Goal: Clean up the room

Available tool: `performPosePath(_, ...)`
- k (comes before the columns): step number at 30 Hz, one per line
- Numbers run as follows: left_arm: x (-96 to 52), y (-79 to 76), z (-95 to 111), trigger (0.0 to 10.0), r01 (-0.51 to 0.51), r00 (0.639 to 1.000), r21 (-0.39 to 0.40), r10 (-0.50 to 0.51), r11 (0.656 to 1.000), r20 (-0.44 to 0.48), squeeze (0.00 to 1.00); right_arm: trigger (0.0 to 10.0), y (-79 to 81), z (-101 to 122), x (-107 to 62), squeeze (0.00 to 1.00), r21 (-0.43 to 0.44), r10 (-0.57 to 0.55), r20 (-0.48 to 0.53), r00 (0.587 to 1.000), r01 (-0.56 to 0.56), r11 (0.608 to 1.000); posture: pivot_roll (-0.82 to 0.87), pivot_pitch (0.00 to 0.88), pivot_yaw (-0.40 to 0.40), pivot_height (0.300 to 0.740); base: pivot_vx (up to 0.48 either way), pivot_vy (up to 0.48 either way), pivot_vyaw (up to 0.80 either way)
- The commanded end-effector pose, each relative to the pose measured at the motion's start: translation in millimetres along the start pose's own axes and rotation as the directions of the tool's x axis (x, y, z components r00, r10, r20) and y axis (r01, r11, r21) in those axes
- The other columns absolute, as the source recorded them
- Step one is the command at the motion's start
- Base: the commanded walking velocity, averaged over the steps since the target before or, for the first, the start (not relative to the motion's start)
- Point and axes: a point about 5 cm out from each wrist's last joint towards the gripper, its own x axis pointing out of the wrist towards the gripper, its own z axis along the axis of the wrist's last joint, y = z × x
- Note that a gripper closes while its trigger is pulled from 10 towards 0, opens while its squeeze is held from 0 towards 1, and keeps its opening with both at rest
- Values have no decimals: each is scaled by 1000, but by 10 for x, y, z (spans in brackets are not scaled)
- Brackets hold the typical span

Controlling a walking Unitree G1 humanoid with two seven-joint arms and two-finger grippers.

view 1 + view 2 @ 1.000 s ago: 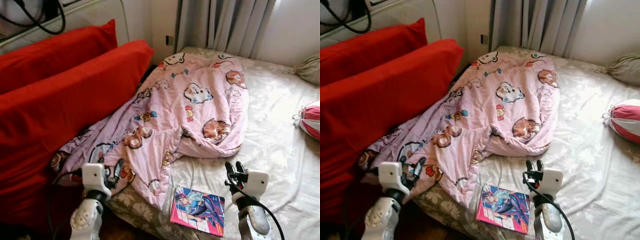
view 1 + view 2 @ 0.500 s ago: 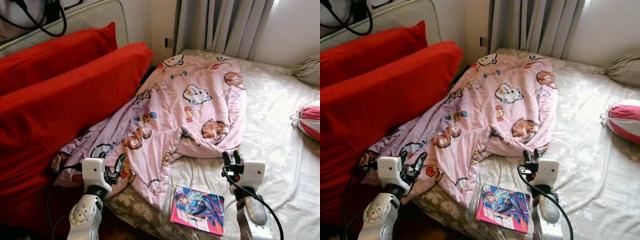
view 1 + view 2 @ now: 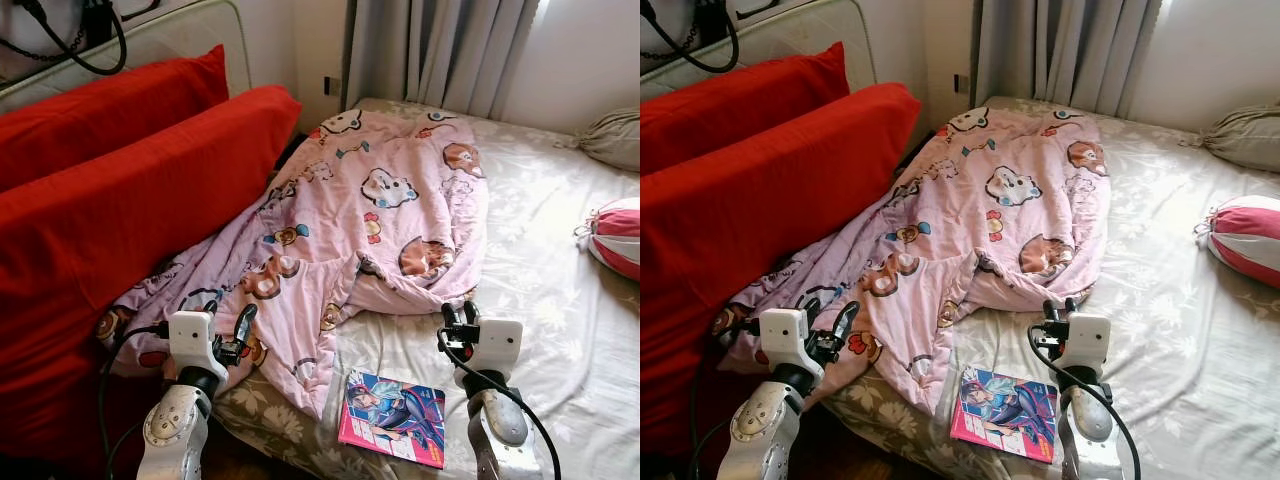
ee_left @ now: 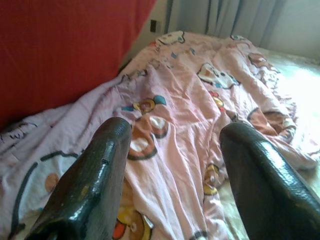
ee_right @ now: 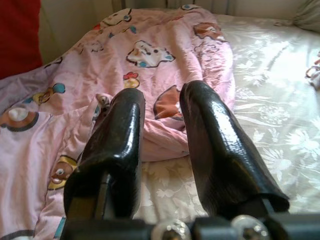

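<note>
A crumpled pink blanket [image 3: 380, 210] with cartoon animals lies across the left half of the bed [image 3: 545, 300]. Its near edge hangs over the bed's front left corner. A colourful book [image 3: 392, 418] lies flat on the sheet by the front edge. My left gripper [image 3: 228, 315] is open just above the blanket's lower left part, and the left wrist view shows pink cloth between its wide-spread fingers [image 4: 95, 185]. My right gripper [image 3: 459, 313] hovers over the sheet right by the blanket's folded near edge. Its fingers [image 5: 125, 135] are narrowly open with nothing held.
Two big red pillows [image 3: 130, 200] lean against the headboard on the left, touching the blanket. A red and white striped cushion [image 3: 615, 240] lies at the bed's right edge, a beige pillow [image 3: 612, 140] at the back right. Grey curtains [image 3: 440, 50] hang behind.
Both arms have barely moved. The right gripper still sits at the blanket's near fold, beyond the book. The view has shifted slightly.
</note>
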Motion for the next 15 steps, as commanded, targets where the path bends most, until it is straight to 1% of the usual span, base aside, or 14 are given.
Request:
performPosePath(1, -25, -4, 2, 10000, -6, 1000, -10, 6, 1000, -6, 0, 10000, -1, 20, -3, 0, 14, -8, 11, 1000, 8, 1000, 3, 85, -25, 682, 0, 0, 0)
performPosePath(4, -28, 0, 3, 10000, -4, 1000, -9, 4, 1000, -7, 0, 10000, 10, 48, 7, 0, 29, 0, 29, 1000, -1, 1000, 2, 81, -25, 682, 0, 0, 0)
performPosePath(10, -36, 2, 4, 10000, -7, 1000, -9, 7, 1000, -12, 0, 10000, -2, -9, 17, 0, -23, 8, -31, 999, -9, 1000, 3, 75, -23, 682, 0, 0, 0)
performPosePath(11, -39, 1, 4, 10000, -6, 1000, -8, 6, 1000, -13, 0, 10000, 10, -27, 15, 0, -21, 22, -45, 999, -23, 1000, 2, 73, -22, 672, 0, 0, 0)
performPosePath(13, -42, 2, 2, 10000, -6, 1000, -8, 6, 1000, -15, 0, 10000, 11, -17, 6, 0, -21, 28, -27, 999, -29, 999, 2, 72, -22, 652, 0, 0, 0)
performPosePath(15, -42, 2, 4, 10000, -6, 1000, -9, 6, 1000, -16, 0, 10000, 5, -14, 2, 0, -12, 24, -22, 999, -24, 1000, 3, 72, -22, 652, 0, 0, 0)
